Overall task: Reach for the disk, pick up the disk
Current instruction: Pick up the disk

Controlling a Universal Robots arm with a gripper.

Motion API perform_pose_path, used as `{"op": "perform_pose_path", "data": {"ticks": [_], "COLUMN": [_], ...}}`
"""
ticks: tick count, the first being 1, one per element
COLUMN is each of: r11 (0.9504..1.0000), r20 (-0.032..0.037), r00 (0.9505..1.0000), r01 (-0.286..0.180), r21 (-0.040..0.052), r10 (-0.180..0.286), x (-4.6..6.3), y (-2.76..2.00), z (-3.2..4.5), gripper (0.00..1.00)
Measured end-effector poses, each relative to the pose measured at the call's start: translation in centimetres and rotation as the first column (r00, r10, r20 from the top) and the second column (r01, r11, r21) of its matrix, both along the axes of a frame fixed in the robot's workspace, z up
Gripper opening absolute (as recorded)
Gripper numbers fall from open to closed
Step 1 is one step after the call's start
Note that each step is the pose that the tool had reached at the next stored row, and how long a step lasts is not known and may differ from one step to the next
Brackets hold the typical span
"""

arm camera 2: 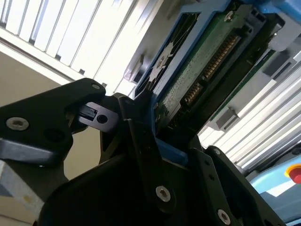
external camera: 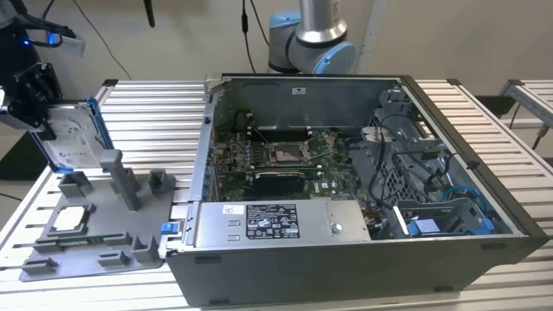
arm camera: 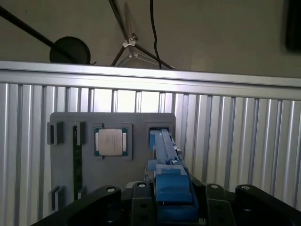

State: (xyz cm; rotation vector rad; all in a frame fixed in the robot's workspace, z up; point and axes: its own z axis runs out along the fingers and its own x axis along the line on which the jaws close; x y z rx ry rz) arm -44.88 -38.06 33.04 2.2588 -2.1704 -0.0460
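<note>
The claw [external camera: 45, 128] is pinching the disk [external camera: 74, 139] by its blue-framed edge, holding it on edge just above the gray tray [external camera: 121, 223] on the table [external camera: 147, 110]. In the exterior view the disk sits at nine o'clock from the open computer case [external camera: 346, 275].

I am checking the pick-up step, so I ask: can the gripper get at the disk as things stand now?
Yes, it seems so. The gripper has its jaws on both sides of the disk, which stands on edge by the grey tray. Nothing lies between them.
</note>
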Motion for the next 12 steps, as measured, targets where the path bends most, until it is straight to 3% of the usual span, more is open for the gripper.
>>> {"op": "perform_pose_path", "data": {"ticks": [12], "r11": [1.0], "r20": [0.0035], "r00": [1.0], "r01": [0.0], "r21": [0.0013], "r10": [0.0], "x": [-0.1], "y": [0.0], "z": [4.28], "gripper": [0.0]}}
